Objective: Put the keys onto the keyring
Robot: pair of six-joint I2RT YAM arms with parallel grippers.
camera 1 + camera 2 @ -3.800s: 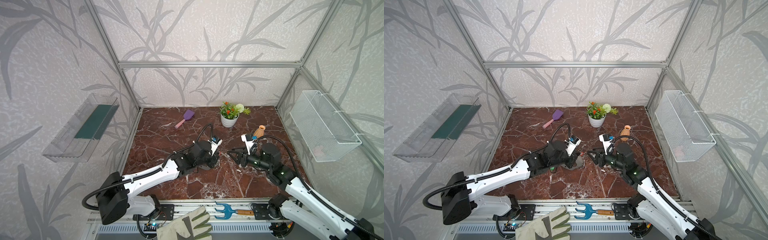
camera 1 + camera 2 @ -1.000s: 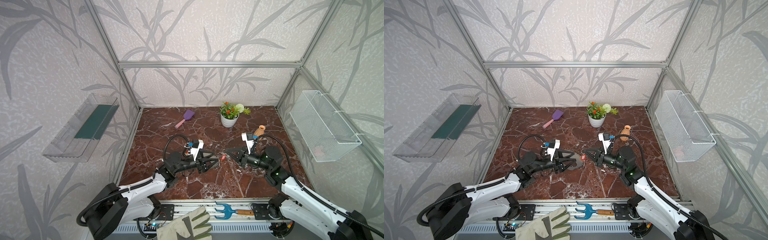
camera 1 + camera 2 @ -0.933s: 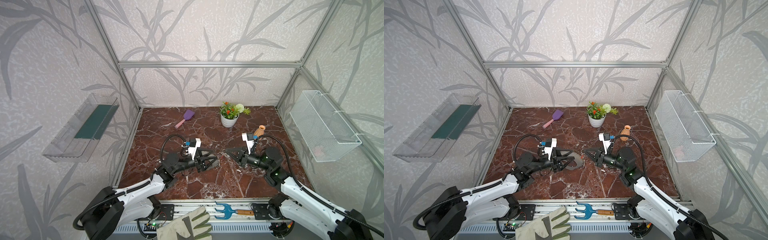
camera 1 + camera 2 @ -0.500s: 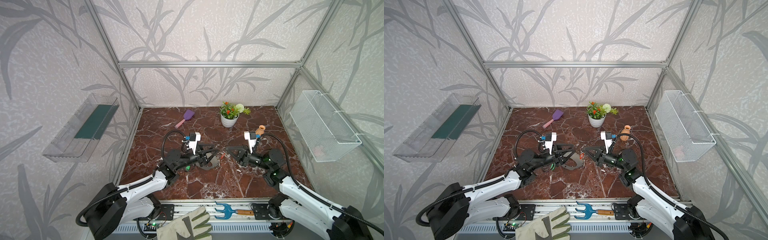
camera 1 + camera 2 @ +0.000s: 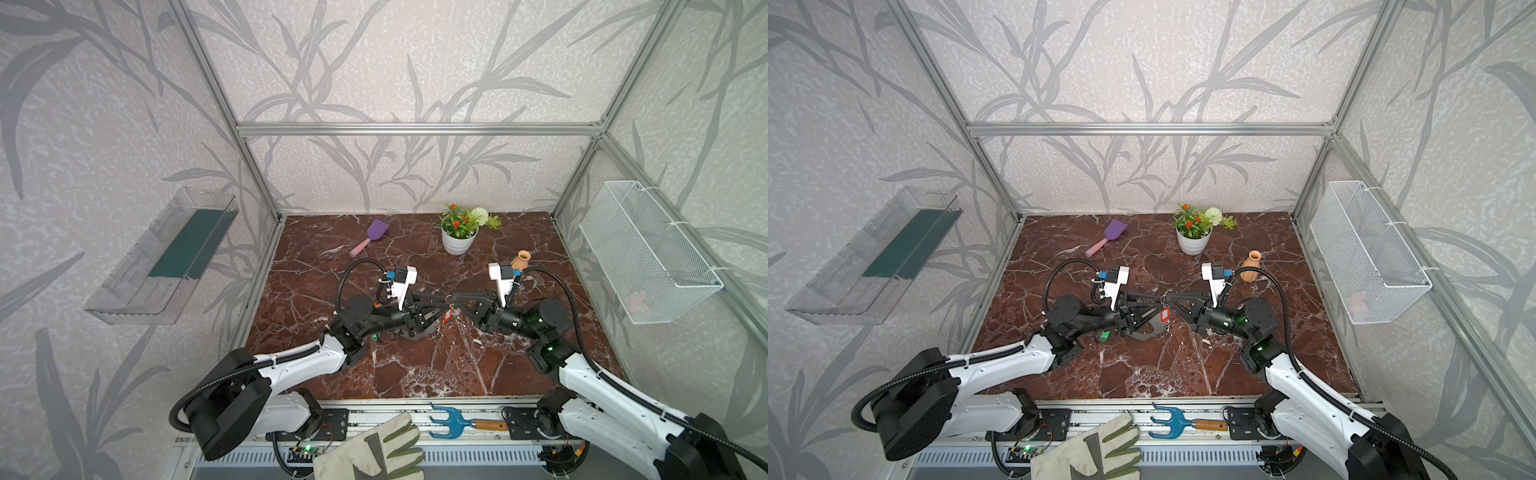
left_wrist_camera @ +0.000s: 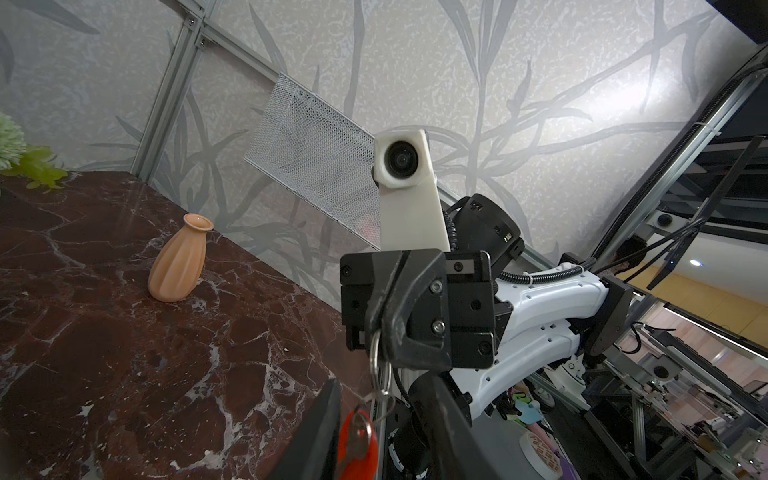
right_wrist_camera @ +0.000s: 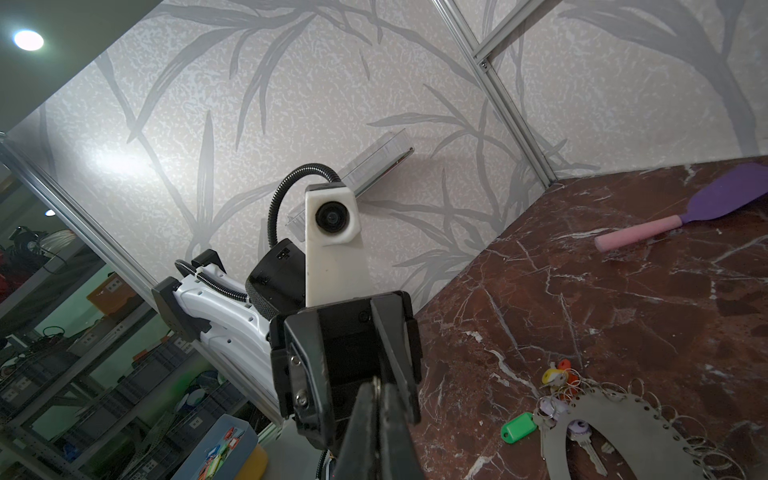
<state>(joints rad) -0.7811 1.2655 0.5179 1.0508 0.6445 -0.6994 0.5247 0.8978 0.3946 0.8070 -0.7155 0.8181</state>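
Green key [image 5: 1105, 334]: lies on the table [image 5: 1183, 365], furthest left of the keys, just beside one end of the keyring [image 7: 648, 432].

Left claw [image 5: 1154, 309]: up off the table. Its two fingers stand a little apart, and the red key [image 5: 1165, 314] hangs in the gap. I cannot tell if either finger touches it.

Keyring: a flat grey band, lying on the table under the left claw. Small silver rings [image 7: 706, 451] run along its outer edge. A yellow key [image 7: 552, 376] and a lilac key [image 7: 577, 424] sit at the same end as the green one.

Red key: in the air between the two claws, dangling from its silver loop [image 6: 376, 357].

Right claw [image 5: 1169, 298]: pinched tight on that loop, with nothing else in it.

How the red key will handle: I think it is small and light. It hangs free, so it may swing or twist. The tag looks smooth and could slip. The loop is thin, hard wire.

Where to hold it: on the flat sides of the tag, low down, so the loop is left free for a ring.

How the keyring will handle: it looks thin and bendy, so it would likely flop if lifted by one end. Best to hold the band close to the ring you want.
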